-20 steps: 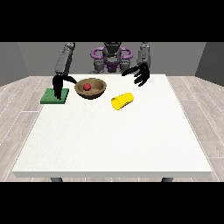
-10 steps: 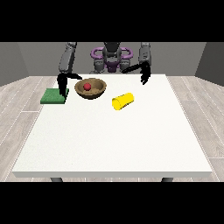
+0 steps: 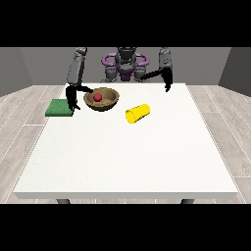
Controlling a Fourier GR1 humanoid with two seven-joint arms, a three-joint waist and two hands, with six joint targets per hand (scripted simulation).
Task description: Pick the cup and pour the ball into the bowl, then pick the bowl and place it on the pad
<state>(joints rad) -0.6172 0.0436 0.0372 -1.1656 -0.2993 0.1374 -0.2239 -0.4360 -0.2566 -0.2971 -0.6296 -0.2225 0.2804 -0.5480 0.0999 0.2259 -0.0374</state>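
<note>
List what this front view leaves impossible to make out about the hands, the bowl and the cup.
- Front view: whether the hand at the view's left touches the brown bowl is too small to tell.
- Front view: the finger pose of the hand at the view's right is too small to read.
- Front view: the inside of the yellow cup, lying on its side, is too small to inspect.

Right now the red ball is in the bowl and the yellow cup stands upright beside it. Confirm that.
Not quite. The front view shows the yellow cup lying on its side on the table, not upright. The red ball is indeed in the bowl.
</note>
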